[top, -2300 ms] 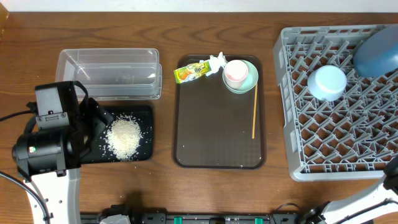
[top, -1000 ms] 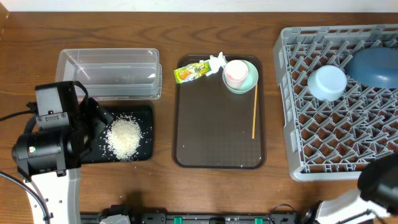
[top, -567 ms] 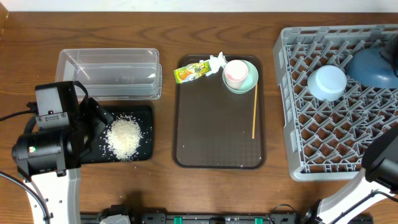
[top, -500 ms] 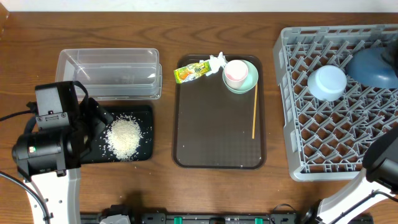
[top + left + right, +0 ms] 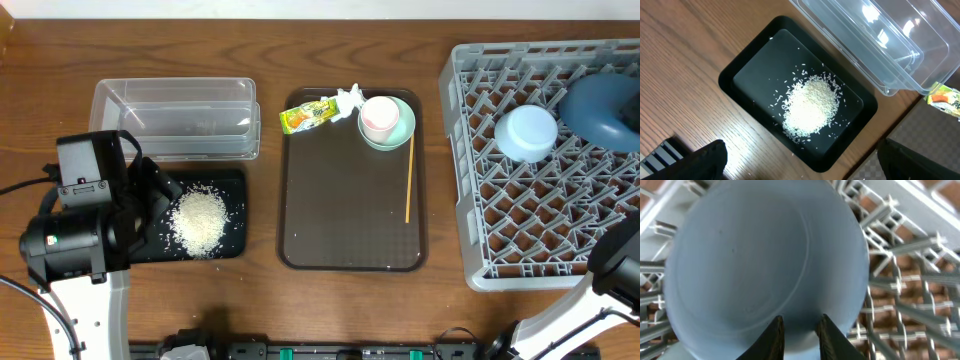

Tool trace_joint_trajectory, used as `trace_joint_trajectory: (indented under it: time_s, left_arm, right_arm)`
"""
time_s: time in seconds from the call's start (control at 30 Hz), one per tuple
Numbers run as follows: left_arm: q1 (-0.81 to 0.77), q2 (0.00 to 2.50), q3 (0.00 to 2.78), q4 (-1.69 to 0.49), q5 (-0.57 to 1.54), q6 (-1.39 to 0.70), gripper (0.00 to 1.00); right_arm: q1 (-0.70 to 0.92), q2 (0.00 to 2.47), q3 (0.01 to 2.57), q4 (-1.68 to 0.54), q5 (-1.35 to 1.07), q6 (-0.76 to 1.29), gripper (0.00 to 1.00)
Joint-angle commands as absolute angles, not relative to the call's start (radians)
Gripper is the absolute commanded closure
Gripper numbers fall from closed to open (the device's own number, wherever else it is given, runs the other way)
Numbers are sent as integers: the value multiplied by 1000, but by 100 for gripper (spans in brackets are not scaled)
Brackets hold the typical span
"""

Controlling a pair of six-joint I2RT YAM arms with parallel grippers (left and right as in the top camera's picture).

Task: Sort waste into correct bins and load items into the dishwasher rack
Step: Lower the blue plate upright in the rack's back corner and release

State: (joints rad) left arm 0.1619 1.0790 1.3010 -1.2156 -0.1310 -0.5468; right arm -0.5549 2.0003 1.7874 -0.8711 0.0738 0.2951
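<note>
Left arm [image 5: 85, 305] a white link under a rounded black joint, boxy black housing above it, thin black cable [image 5: 20, 186] trailing off its side, right arm [image 5: 615, 268] likewise black joint on white link, left fingers [image 5: 705, 160] dark and blunt, right fingers [image 5: 774, 337] glossy black, tapered

Two bowls: light blue bowl [image 5: 526, 132], mint green bowl [image 5: 402, 128]. Two bins: black tray [image 5: 233, 236], clear tub [image 5: 175, 118]. One each: dark blue plate [image 5: 605, 105], pink cup [image 5: 379, 117], chopstick [image 5: 409, 180], wrapper [image 5: 308, 115], tissue [image 5: 348, 97], rice heap [image 5: 200, 220], rack [image 5: 520, 232], serving tray [image 5: 345, 215].
</note>
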Motion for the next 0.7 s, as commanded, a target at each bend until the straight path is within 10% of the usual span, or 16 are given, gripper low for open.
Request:
trace_joint_trajectory:
  time_s: [0.0,0.67]
  left_arm:
    - [165,1078,1313,-1219,-140,-551,3]
    - [165,1078,1313,-1219,-140,-552,3]
  right_arm:
    - [-573,1936,1790,-892,133,358,76]
    - [-503,1940,1789,-645,22,374,89]
